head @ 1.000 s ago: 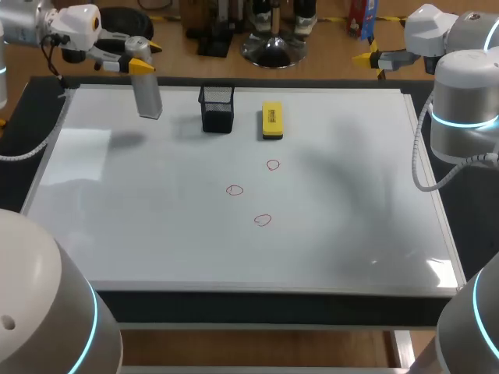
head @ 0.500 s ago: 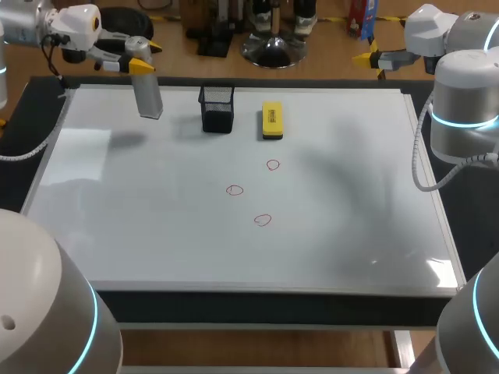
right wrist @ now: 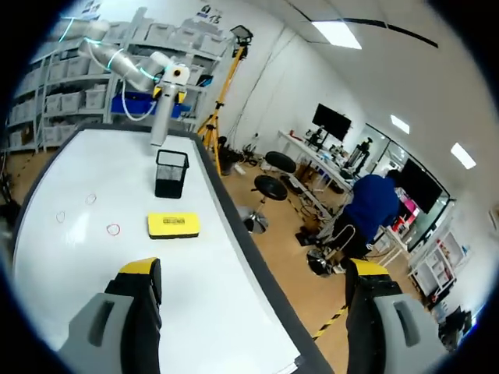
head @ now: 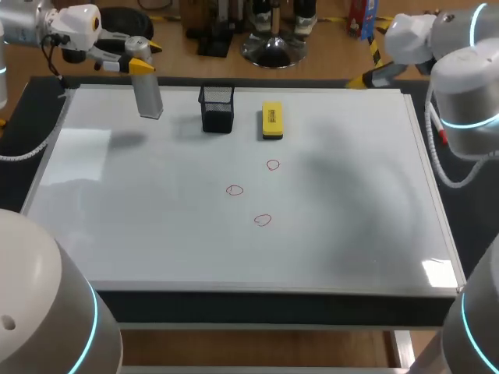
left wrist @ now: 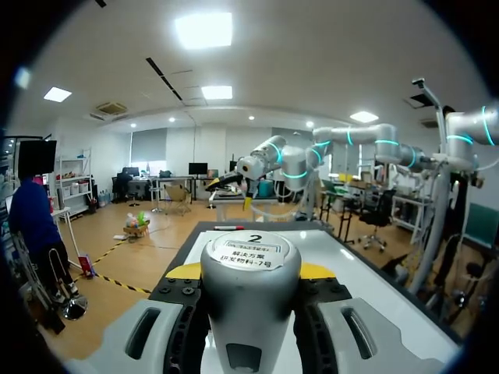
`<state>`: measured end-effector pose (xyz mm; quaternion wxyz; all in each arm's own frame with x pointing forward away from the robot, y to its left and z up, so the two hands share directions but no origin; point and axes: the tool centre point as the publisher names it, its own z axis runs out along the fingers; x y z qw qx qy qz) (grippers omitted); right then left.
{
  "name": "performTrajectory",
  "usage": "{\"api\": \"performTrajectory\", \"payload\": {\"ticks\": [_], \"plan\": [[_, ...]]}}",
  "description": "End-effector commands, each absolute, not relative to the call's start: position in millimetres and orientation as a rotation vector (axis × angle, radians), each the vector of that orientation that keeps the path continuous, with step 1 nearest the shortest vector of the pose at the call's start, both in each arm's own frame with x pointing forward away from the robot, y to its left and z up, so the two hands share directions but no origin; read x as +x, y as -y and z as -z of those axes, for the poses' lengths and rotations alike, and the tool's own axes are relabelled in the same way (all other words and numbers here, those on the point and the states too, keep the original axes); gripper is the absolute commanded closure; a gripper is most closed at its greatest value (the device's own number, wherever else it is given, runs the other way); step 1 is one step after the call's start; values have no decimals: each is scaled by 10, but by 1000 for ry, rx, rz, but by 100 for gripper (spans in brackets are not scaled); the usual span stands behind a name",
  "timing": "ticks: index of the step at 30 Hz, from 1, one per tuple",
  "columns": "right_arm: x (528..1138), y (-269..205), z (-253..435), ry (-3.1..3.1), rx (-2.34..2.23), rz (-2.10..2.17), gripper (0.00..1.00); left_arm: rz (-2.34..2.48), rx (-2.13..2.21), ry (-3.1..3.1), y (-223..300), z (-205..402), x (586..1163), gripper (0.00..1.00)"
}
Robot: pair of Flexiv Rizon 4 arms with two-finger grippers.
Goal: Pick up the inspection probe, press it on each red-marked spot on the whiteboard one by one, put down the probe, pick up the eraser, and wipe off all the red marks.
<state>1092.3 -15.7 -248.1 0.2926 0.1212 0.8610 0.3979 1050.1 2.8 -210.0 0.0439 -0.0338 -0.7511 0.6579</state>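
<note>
Three faint red marks (head: 263, 220) on glossy whiteboard (head: 156, 249), shapes hard to make out; left gripper (head: 143, 58) clamped on upright probe (head: 148, 97), yellow tips (left wrist: 181, 271) visible; right gripper (right wrist: 253, 269) spread wide

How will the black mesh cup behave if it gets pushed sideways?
Probably light: the mesh cup looks empty. It stands upright on the glossy whiteboard, so it would likely slide, or tip if pushed near its rim.
</note>
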Motion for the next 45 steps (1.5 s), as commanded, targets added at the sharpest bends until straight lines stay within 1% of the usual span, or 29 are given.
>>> {"api": "performTrajectory", "payload": {"ticks": [1, 13, 27, 35, 45], "plan": [[10904, 96, 2448, -2612, -14, -641, 0, -2013, -104, 2296, -24, 2097, 10500, 100], [10912, -207, 2562, -2676, -490, -321, 0, -2013, -104, 2296, -24, 2097, 10500, 100], [10931, -622, 2680, -2640, -877, -211, 0, -2013, -104, 2296, -24, 2097, 10500, 100], [10905, -717, 2764, -2655, -1116, -183, 0, -2013, -104, 2296, -24, 2097, 10500, 100], [10917, -703, 2772, -2705, -1075, -186, 0, -2013, -104, 2296, -24, 2097, 10500, 100]]}}
